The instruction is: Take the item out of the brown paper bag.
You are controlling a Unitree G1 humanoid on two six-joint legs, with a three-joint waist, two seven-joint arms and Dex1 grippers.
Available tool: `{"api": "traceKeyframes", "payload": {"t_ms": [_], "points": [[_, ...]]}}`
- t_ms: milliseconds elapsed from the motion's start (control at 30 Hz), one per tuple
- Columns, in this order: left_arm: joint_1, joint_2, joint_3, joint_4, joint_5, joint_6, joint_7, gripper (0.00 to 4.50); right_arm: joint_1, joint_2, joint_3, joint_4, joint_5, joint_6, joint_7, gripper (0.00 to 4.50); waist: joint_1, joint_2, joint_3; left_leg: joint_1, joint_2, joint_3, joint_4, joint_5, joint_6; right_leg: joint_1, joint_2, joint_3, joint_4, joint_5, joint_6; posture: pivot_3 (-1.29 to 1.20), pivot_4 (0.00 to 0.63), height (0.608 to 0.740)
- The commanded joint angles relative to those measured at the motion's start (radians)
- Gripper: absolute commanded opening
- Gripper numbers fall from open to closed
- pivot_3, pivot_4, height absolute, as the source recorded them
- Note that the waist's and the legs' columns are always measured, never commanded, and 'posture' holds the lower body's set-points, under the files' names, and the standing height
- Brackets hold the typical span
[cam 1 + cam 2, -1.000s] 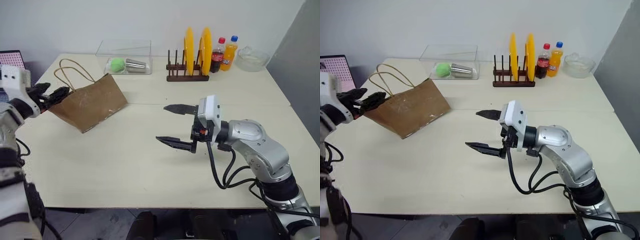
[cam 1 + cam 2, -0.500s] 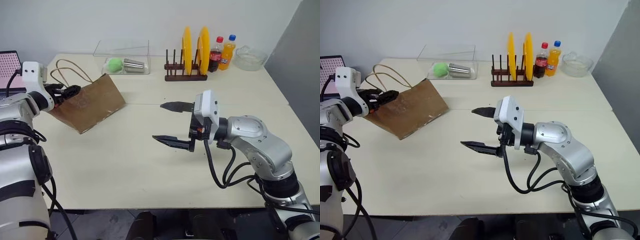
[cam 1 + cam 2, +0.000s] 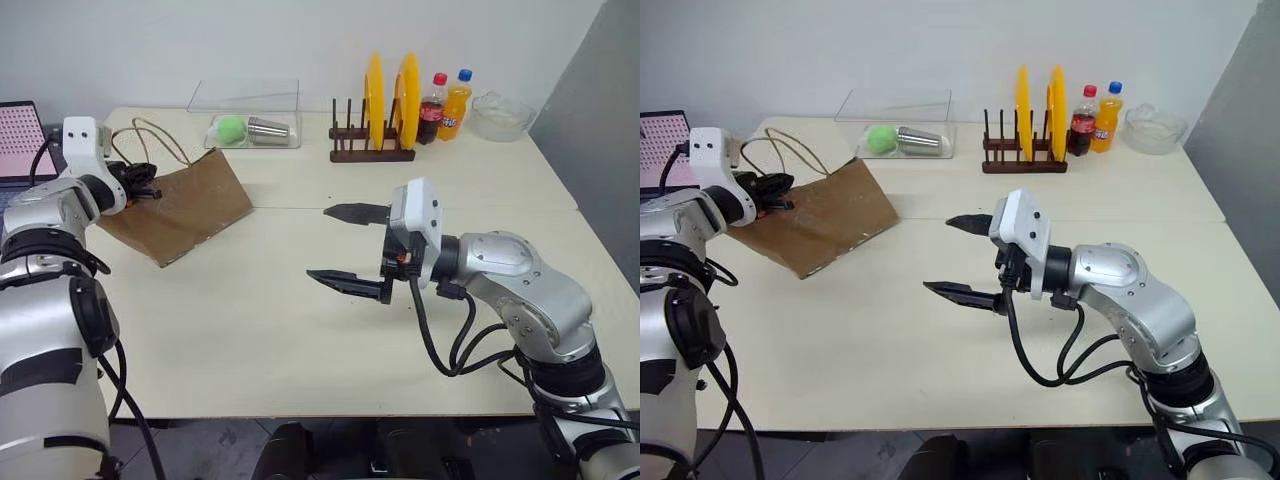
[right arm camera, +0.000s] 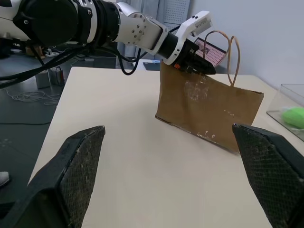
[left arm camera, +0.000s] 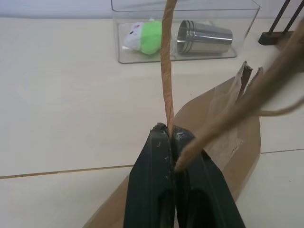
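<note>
At bag (image 3: 185,205) handle, L gripper (image 5: 169,130) now clamped

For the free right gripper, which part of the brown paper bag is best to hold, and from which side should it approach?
Probably the upper edge at the mouth of the brown paper bag, approached from its open top. The left gripper is shut on a cord handle there, and the bag lies tilted on the table. The right gripper is open, well apart.
</note>
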Motion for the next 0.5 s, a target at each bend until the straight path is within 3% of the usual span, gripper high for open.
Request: {"api": "traceKeyframes", "payload": {"t_ms": [33, 500], "points": [[-0.055, 0.018, 0.017, -0.018, 0.004, -0.023, -0.014, 0.04, -0.011, -0.006, -0.038, -0.043, 0.014, -0.002, -0.014, 4.5, 0.0, 0.0, 0.0, 0.0, 0.0, 0.0, 0.0, 0.0, 0.0, 0.0, 0.0, 0.0, 0.0, 0.0, 0.0, 0.0, 0.15, 0.74], [-0.215, -0.061, -0.034, -0.043, 0.047, -0.056, -0.219, 0.04, 0.082, -0.093, -0.096, -0.071, 0.015, 0.02, -0.026, 4.5, 0.004, -0.009, 0.005, -0.003, -0.001, 0.0, 0.001, 0.0, 0.0, -0.001, -0.001, -0.002, -0.001, 0.002, -0.003, 0.0, 0.15, 0.74]]}}
